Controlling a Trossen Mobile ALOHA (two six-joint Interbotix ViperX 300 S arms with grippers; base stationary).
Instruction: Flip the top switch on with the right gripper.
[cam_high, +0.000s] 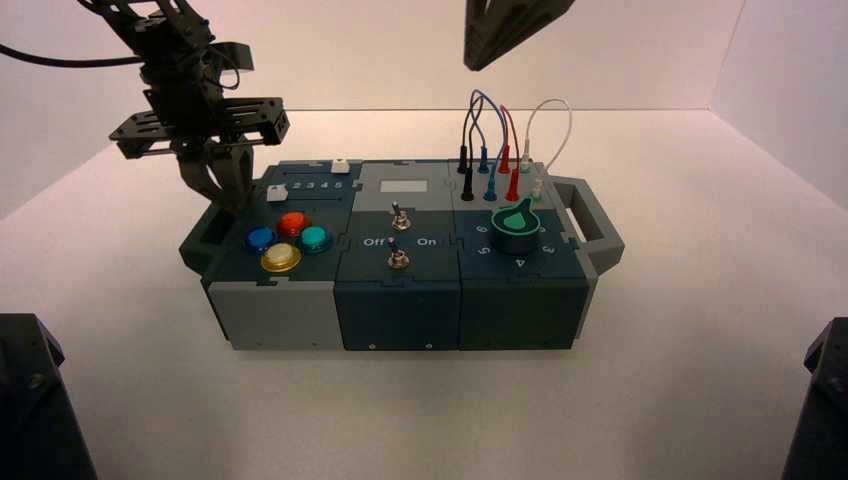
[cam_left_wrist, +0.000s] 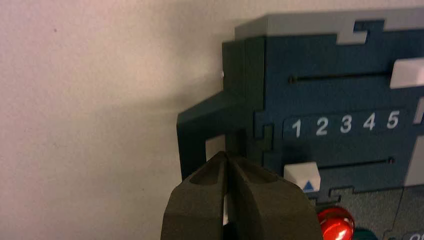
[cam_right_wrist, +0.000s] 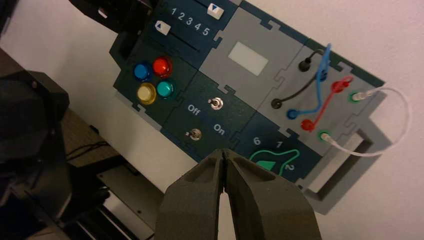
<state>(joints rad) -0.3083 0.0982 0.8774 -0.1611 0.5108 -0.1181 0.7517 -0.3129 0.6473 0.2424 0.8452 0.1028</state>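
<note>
The top switch (cam_high: 397, 215) is a tiny silver toggle in the box's dark middle panel, just in front of the grey display, above the "Off" and "On" lettering. It also shows in the right wrist view (cam_right_wrist: 215, 103). My right gripper (cam_high: 478, 62) hangs high above the back of the box, to the right of the switch and well clear of it. Its fingers are shut and empty in the right wrist view (cam_right_wrist: 223, 152). My left gripper (cam_high: 225, 195) is shut and empty over the box's left handle (cam_left_wrist: 192, 135); its tips show in the left wrist view (cam_left_wrist: 227, 156).
A second silver toggle (cam_high: 398, 258) sits in front of the top one. Several coloured buttons (cam_high: 285, 240) and two white sliders (cam_left_wrist: 302, 176) lie on the left. The green-topped knob (cam_high: 516, 225) and plugged wires (cam_high: 500, 140) stand on the right, next to the right handle (cam_high: 590, 215).
</note>
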